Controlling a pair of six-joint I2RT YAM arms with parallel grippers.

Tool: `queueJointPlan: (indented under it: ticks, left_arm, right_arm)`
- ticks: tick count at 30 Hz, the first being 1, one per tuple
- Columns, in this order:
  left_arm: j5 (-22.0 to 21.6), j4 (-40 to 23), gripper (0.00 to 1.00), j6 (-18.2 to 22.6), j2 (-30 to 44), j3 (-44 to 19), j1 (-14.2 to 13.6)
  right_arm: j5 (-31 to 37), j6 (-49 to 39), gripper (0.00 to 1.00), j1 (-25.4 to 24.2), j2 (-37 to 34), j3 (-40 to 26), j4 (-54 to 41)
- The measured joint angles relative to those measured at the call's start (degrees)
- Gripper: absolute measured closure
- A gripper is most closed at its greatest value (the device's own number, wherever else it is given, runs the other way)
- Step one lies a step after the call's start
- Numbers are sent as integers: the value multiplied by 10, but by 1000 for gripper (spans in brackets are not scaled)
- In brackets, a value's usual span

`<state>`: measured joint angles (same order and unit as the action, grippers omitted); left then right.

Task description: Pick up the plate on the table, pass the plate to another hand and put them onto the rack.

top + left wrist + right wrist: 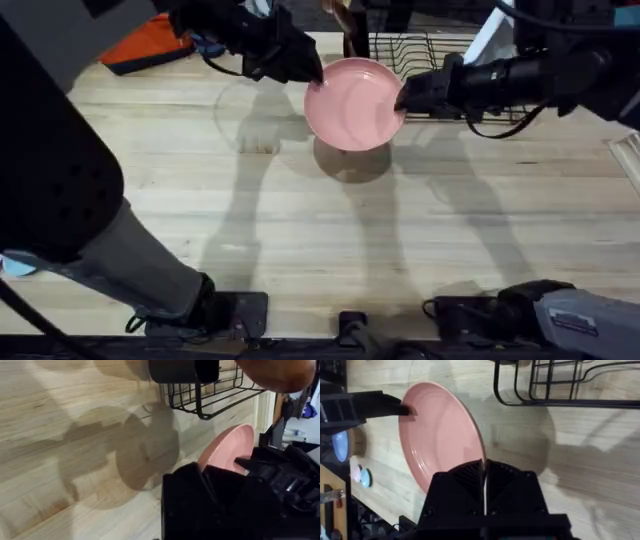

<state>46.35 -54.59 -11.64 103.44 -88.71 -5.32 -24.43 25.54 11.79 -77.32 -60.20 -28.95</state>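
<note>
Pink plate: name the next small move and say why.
Probably open the left gripper and back it away. The plate hangs above the table with both grippers on opposite rim edges, and the right gripper, nearer the rack, looks closed on it.

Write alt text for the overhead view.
A pink plate is held up above the light-wood table, gripped on opposite rim edges by the left gripper and the right gripper. Its shadow falls on the wood below, and the black wire rack stands just behind it.
</note>
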Motion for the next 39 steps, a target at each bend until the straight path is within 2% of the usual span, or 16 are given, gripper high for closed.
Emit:
queueJointPlan:
  ticks: [3,4,5,6,9,15,16,21,27,33,35,38,39]
  left_arm:
    - [4,0,791,-3,0,0,0]
    - [8,-1,466,-7,0,0,-4]
    - [10,-1,183,-8,0,0,-4]
    - [10,-1,119,-9,0,0,-4]
    - [10,0,27,-8,0,0,-4]
    - [19,0,6,-8,0,-6,3]
    - [20,1,6,-7,0,-27,28]
    - [13,2,6,-1,-20,-52,64]
    - [-9,2,6,19,-84,-61,106]
    - [-35,-1,6,27,-117,-62,142]
    - [-55,-2,6,31,-122,-62,150]
    - [-225,-5,5,89,-154,-62,148]
    - [-231,-5,5,90,-154,-62,148]
  right_arm:
    - [0,0,967,0,0,0,1]
    - [0,0,967,0,0,0,1]
    - [0,0,967,0,0,0,1]
    - [0,0,967,0,0,0,1]
    - [0,0,967,0,0,0,1]
    - [4,0,969,0,0,0,1]
    - [7,-9,969,0,0,0,1]
    - [8,-33,969,0,0,0,3]
    - [9,-44,969,0,0,0,13]
    - [9,-46,969,0,0,0,30]
    - [9,-46,969,0,0,0,30]
    - [9,-67,969,0,0,0,49]
    - [9,-67,970,0,0,0,49]
